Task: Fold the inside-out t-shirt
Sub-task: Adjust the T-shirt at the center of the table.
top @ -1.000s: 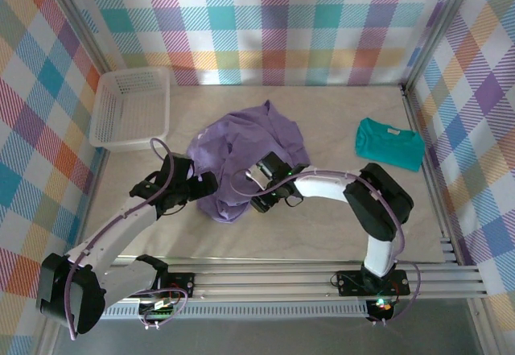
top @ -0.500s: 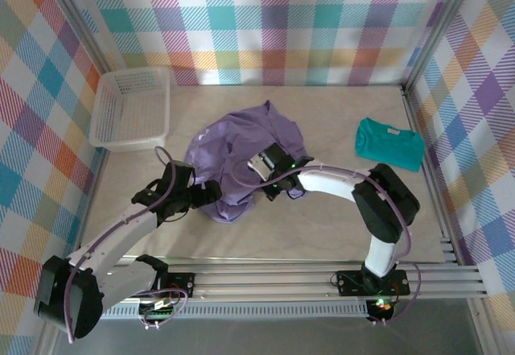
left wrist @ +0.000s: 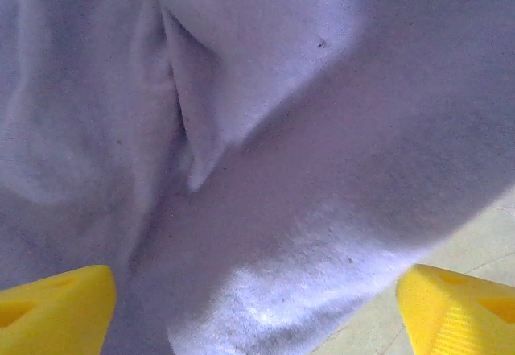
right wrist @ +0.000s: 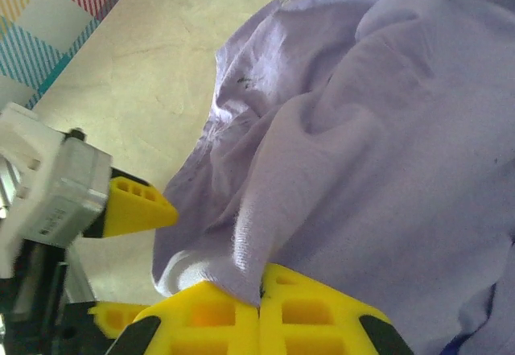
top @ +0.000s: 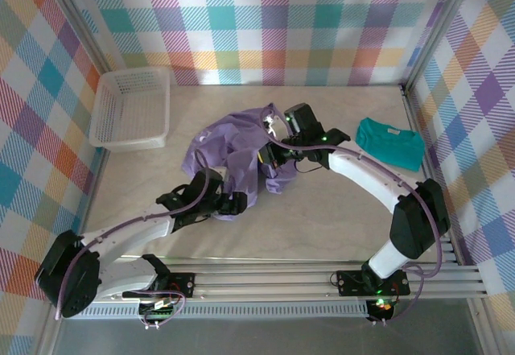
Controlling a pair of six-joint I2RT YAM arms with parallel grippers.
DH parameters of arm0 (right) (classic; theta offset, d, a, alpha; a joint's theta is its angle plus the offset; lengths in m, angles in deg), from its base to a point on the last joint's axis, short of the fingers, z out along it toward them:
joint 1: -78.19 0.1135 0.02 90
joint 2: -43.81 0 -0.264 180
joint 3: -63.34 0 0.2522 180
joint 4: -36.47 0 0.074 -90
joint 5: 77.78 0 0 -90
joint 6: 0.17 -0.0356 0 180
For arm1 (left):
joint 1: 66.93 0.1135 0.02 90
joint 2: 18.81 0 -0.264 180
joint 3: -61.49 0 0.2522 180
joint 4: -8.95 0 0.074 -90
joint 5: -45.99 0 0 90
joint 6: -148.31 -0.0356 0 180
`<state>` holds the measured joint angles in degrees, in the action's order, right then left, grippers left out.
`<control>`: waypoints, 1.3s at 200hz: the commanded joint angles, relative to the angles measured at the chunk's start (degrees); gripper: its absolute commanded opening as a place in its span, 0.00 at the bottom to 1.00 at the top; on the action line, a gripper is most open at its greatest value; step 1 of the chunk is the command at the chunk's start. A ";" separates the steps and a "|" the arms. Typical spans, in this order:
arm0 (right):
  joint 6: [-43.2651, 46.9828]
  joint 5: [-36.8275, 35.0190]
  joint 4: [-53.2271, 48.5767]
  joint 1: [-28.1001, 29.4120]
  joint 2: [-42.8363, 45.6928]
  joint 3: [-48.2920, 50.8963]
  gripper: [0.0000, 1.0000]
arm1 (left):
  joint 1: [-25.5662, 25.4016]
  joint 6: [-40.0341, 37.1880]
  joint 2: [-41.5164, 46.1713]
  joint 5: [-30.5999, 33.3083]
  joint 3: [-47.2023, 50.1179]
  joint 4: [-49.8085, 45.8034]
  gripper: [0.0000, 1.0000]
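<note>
The inside-out t-shirt (top: pixel 229 142) is a crumpled lavender heap in the middle of the table. Part of it is drawn up toward the back right. My right gripper (top: pixel 269 158) is shut on a fold of that cloth; in the right wrist view its yellow fingers (right wrist: pixel 259 316) pinch the fold of the t-shirt (right wrist: pixel 386 130). My left gripper (top: pixel 234 204) sits at the shirt's near lower edge. In the left wrist view that gripper (left wrist: pixel 257 323) stands wide open with a lobe of the t-shirt (left wrist: pixel 265 130) between its fingertips. One of the left fingers (right wrist: pixel 135 206) shows beside the hanging cloth.
A white basket (top: pixel 129 107) stands at the back left. A smaller teal t-shirt (top: pixel 390 142) lies at the right. Plaid walls close in three sides, and a metal rail (top: pixel 322 278) runs along the near edge.
The right gripper has shut on the shirt and carried a fold up and toward the back right, stretching the cloth. The left gripper has slid right to the shirt's near edge and narrowed slightly.
</note>
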<state>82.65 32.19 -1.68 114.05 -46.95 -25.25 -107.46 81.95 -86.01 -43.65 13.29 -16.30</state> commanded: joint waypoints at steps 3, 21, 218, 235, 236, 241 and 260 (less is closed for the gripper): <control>-2.93 3.62 -1.41 -1.17 0.74 -1.29 0.00 | -0.94 -2.69 -4.47 2.40 -2.09 3.84 0.71; -3.03 2.62 -2.75 -2.25 1.28 -1.69 0.00 | -0.93 -2.94 -6.10 3.78 -2.95 3.48 0.40; 15.17 -24.79 -10.80 -4.24 19.45 -10.72 0.00 | 3.10 -13.12 11.00 25.88 -33.77 -23.46 0.00; 15.40 -24.80 -9.94 -4.30 19.75 -11.13 0.00 | 3.09 -13.78 10.80 21.77 -34.14 -21.72 0.00; 15.42 -24.80 -9.92 -4.30 19.70 -11.13 0.00 | 3.09 -13.83 10.79 21.60 -34.13 -21.60 0.00; 15.38 -24.87 -9.84 -4.30 19.62 -11.13 0.00 | 3.05 -13.80 10.73 20.63 -33.97 -21.18 0.00; 14.97 -24.81 -10.63 -4.39 18.59 -10.92 0.00 | 3.10 -14.85 10.42 15.59 -32.75 -20.35 0.00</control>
<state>97.01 13.04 -11.84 110.92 -28.59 -34.93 -105.89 68.83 -75.82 -26.51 -19.62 -35.77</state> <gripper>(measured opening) 0.041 0.053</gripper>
